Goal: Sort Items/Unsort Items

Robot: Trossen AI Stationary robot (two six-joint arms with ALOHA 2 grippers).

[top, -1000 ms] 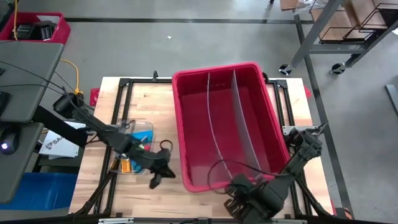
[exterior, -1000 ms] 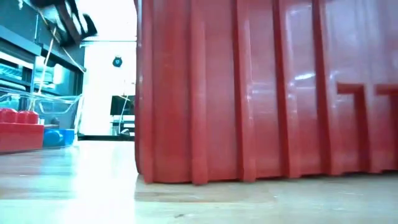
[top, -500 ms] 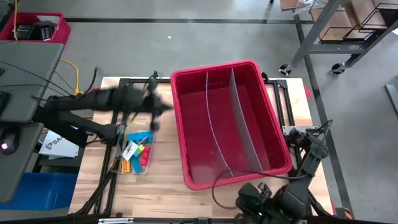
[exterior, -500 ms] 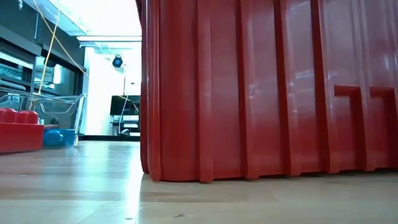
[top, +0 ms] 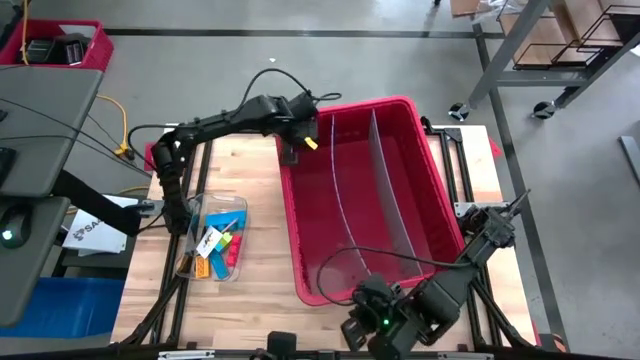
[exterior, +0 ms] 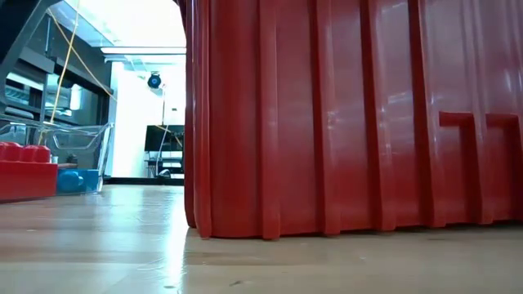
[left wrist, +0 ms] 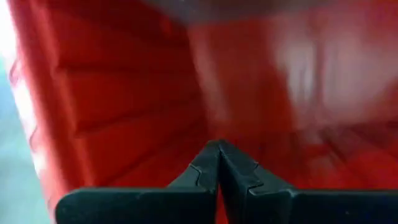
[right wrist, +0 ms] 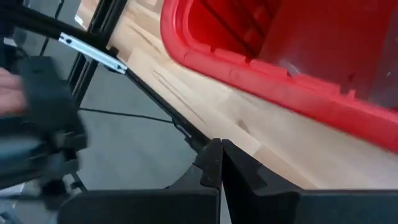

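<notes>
Wooden table (top: 250, 290): items (top: 222, 243) well apart from left pincer (top: 297, 135).

From table height the red bin (exterior: 351, 114) fills most of the view and runs off the top and right edges, hiding everything behind it. A red blocky piece (exterior: 24, 167) at the left is cut by the edge. From above, the items in the clear tray (top: 215, 245) are too small to name singly. A small yellow bit (top: 311, 143) by the left gripper (top: 293, 152) cannot be made out. The left wrist view is blurred red; the right gripper (top: 352, 333) sits half off the tabletop (top: 250, 300).
</notes>
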